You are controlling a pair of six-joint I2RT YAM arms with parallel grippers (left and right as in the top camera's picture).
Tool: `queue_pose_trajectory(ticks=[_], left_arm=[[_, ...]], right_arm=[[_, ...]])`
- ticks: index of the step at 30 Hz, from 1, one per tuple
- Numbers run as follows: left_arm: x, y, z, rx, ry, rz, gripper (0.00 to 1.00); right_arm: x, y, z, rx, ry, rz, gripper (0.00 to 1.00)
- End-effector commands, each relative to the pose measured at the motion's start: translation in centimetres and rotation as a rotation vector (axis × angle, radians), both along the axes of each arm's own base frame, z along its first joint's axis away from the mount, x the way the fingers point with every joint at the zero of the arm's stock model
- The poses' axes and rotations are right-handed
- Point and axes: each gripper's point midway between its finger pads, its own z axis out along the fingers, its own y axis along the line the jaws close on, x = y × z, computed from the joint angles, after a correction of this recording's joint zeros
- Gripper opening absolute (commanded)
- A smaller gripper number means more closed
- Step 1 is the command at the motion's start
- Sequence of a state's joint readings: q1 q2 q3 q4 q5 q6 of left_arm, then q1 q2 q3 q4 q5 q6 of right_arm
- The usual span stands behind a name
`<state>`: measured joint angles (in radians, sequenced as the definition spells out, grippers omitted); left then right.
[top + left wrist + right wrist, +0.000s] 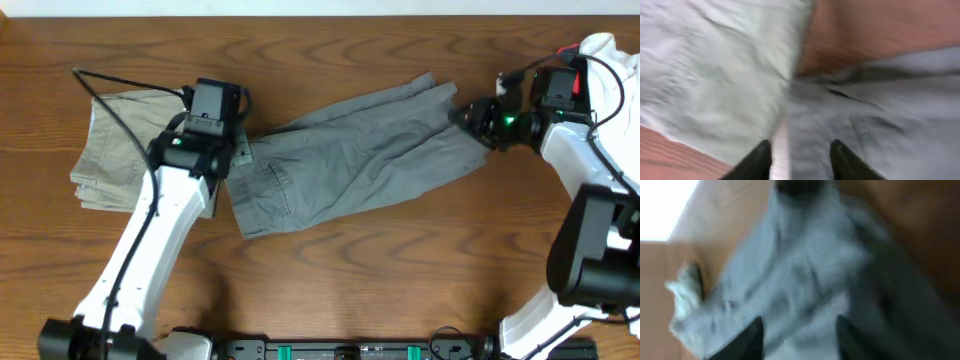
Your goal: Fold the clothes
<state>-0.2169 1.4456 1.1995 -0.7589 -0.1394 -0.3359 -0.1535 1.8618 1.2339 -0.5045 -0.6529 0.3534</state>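
Note:
The grey shorts [340, 160] lie spread flat across the middle of the table, waistband to the left and legs to the right. My left gripper [238, 150] is at the waistband's left edge. In the left wrist view its fingers [800, 145] are apart over the grey cloth [880, 110], with a pale strip beside the left finger. My right gripper [468, 118] is at the leg hems on the right. In the right wrist view its fingers [800, 322] are apart with blurred grey cloth [805, 265] between them.
Folded beige shorts [110, 150] lie at the left, partly under my left arm; they also show in the left wrist view [715, 65]. A white garment [605, 50] sits at the back right corner. The wooden table [350, 280] shows in front.

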Motion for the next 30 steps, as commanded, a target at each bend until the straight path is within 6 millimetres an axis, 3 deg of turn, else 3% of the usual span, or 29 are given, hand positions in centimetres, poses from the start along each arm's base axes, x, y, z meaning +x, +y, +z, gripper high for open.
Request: queue_pose_trajectory(ticks=[1,5,8,11,15,16,20,22,25,30], left_arm=[[-1.8,-2.4,-3.0,-0.111,0.136,-0.093,0.29],[-3.6,-4.1,-7.1,-0.181,0.258,-0.185,0.27],[-4.3,-4.7,-10.2,-0.205,0.324,-0.206,0.28],[-4.9,-4.5,-12.6,-0.198,0.390,-0.198,0.31],[-5.7,-4.4,-15.2,-0.185,0.480,-0.197,0.31],[-5.9,-4.3,-15.8,-0.181,0.500,-0.200,0.31],[-6.5,-4.2,-16.8,-0.175,0.543,-0.198,0.31],[-6.6,-4.2,-16.7,-0.175,0.544,-0.199,0.31],[-6.7,-4.1,-16.6,-0.169,0.545,-0.221,0.31],[-7.6,-4.0,-16.3,-0.155,0.583,-0.264,0.31]], right_arm=[[-1.4,2.5,-0.1,-0.129,-0.025,0.157,0.31],[-1.8,4.7,-1.3,-0.203,-0.016,0.222,0.33],[-1.3,4.7,-2.2,-0.274,0.002,0.182,0.32],[-1.2,3.7,-3.9,-0.359,0.051,0.126,0.26],[-2.0,2.7,-7.3,-0.417,0.139,0.118,0.09],[-2.8,2.0,-8.6,-0.438,0.195,0.114,0.01],[-6.8,-2.5,-11.4,-0.574,0.448,-0.024,0.01],[-8.5,-5.1,-11.2,-0.664,0.527,-0.081,0.01],[-10.5,-8.8,-9.2,-0.793,0.600,-0.163,0.01],[-11.8,-10.9,-5.1,-0.852,0.589,-0.220,0.01]])
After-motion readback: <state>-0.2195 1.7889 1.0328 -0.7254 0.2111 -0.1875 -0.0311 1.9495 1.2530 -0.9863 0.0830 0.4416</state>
